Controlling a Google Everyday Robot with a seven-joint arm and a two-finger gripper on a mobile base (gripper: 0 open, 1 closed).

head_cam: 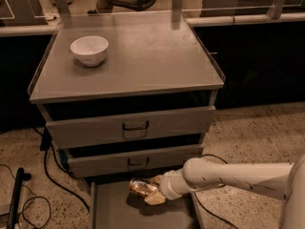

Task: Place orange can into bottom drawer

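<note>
The orange can [138,187] is shiny orange-gold and lies on its side, low over the floor of the bottom drawer [112,211], near the drawer's back. The bottom drawer is pulled open and shows a flat grey floor with low side walls. My gripper [151,190] reaches in from the right on a white arm, its tan fingers [155,198] closed around the can's right end. Whether the can rests on the drawer floor I cannot tell.
A white bowl [89,49] stands on the cabinet top [143,56] at the back left. Two higher drawers with dark handles [135,126] are slightly open. Black cables [33,202] and a dark pole lie on the speckled floor at left.
</note>
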